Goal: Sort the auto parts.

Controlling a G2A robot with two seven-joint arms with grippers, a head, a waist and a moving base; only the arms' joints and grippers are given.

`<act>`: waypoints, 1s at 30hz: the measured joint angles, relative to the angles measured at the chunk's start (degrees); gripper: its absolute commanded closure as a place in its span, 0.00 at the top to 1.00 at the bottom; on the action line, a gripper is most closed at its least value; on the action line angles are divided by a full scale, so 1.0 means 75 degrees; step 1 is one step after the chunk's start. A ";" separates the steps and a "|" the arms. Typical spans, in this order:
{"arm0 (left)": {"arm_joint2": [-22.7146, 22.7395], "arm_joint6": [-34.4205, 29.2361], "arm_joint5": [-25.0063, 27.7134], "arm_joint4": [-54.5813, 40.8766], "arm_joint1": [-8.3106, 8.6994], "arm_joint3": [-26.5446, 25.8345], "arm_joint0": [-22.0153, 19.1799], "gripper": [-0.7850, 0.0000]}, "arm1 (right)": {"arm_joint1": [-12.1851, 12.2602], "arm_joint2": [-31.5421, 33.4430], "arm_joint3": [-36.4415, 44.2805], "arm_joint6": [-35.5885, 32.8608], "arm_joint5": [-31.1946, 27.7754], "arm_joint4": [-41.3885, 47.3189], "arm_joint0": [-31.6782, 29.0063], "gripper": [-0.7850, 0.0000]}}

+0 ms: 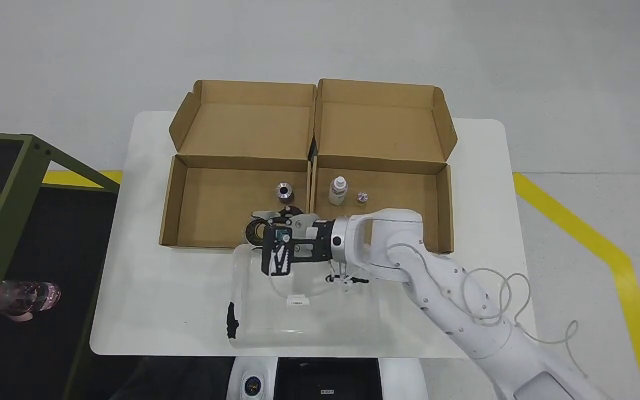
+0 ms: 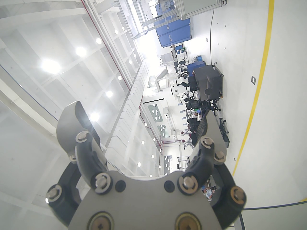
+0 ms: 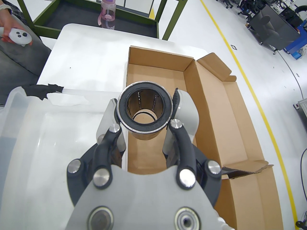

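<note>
The right claw [image 3: 145,111] is clamped on a cylindrical bearing [image 3: 153,101], one finger on each side of its wall. The bearing is held clear of the tabletop [image 1: 140,300], with its open, black-ringed end facing the wrist camera. Rows of tiny balls line the bore, and cardboard shows through the far end. It hangs over the near edge of the left cardboard box [image 1: 200,205], just beside the clear bin [image 3: 36,132]. From above, the claw covers only part of the bearing, so its dark ring and opening can be made out there.

The left claw [image 2: 139,120] has its fingers spread apart with nothing between them, and it points at the ceiling lights and the hall beyond.

A small metal part [image 1: 283,189] lies in the left cardboard box near its inner wall. The right cardboard box [image 1: 400,190] holds a small white bottle [image 1: 341,190], which stands upright, and just beside it a tiny metal piece [image 1: 362,196] too small to identify. The right arm hides part of that box's near wall. The bin's walls are see-through (a strip of black tape [image 3: 45,90] marks one rim). One small white item and something dark under the arm show over it, but I cannot tell what they are.
</note>
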State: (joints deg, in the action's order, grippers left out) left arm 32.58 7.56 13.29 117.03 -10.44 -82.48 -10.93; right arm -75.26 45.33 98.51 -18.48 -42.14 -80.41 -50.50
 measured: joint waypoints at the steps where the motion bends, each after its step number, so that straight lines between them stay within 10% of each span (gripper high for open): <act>1: 0.0000 0.0000 0.0000 0.0000 0.0000 0.0000 0.0000 1.00 | -0.0010 -0.0004 -0.0048 0.0001 0.0018 0.0017 0.0037 0.00; 30: 0.0000 0.0000 0.0000 0.0000 0.0000 0.0000 0.0000 1.00 | -0.0478 -0.0557 -0.2504 -0.0300 0.0452 0.0894 0.1014 0.00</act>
State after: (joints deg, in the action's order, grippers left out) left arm 32.58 7.56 13.29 117.03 -10.44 -82.48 -10.93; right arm -78.85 41.16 79.73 -20.73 -38.75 -73.70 -42.90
